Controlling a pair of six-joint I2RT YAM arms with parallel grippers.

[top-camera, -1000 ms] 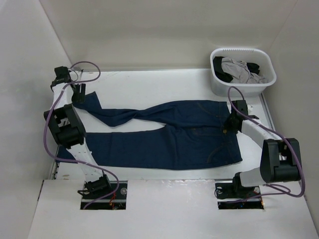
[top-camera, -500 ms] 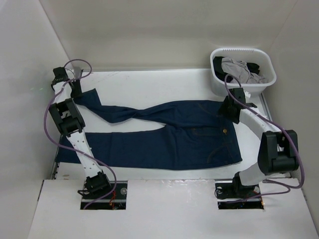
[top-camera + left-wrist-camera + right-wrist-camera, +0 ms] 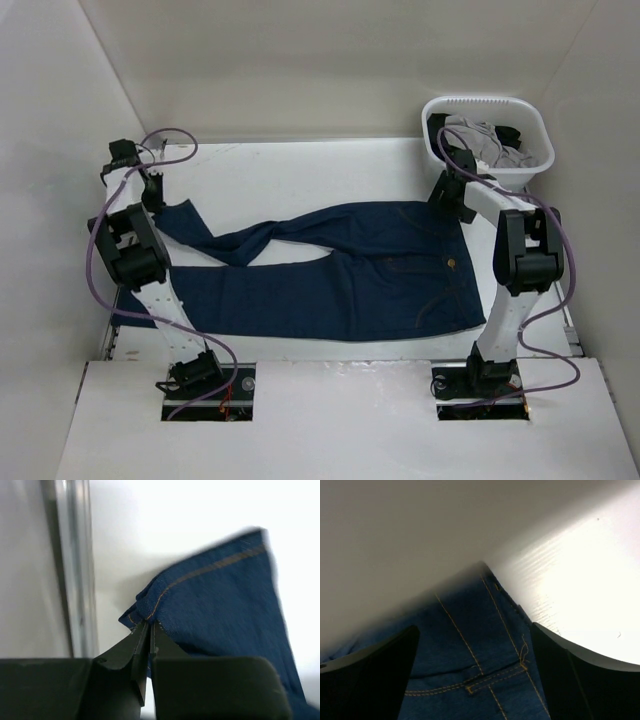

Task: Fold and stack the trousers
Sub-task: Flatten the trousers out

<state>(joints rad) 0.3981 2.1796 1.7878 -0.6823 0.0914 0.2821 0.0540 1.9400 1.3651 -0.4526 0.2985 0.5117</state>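
Note:
The dark blue trousers [image 3: 350, 275] lie flat on the white table, waist to the right and both legs running left. My left gripper [image 3: 150, 190] is at the far left, shut on the hem corner of the upper leg; the left wrist view shows the fingertips [image 3: 142, 630] pinching the stitched hem of the trousers [image 3: 225, 605]. My right gripper [image 3: 447, 195] hovers open over the far corner of the waist. In the right wrist view the gripper [image 3: 474, 630] straddles the trousers' [image 3: 470, 645] orange-stitched denim without holding it.
A white basket [image 3: 480, 100] stands at the back right, just behind my right gripper, holding a grey garment [image 3: 475, 140] and a black one [image 3: 510, 135]. White walls close in the table on the left, back and right. A metal rail [image 3: 75, 565] runs along the left edge.
My left gripper has closed on the upper leg's hem and drawn it slightly. My right gripper has opened and moved from the waist's middle to its far corner by the basket.

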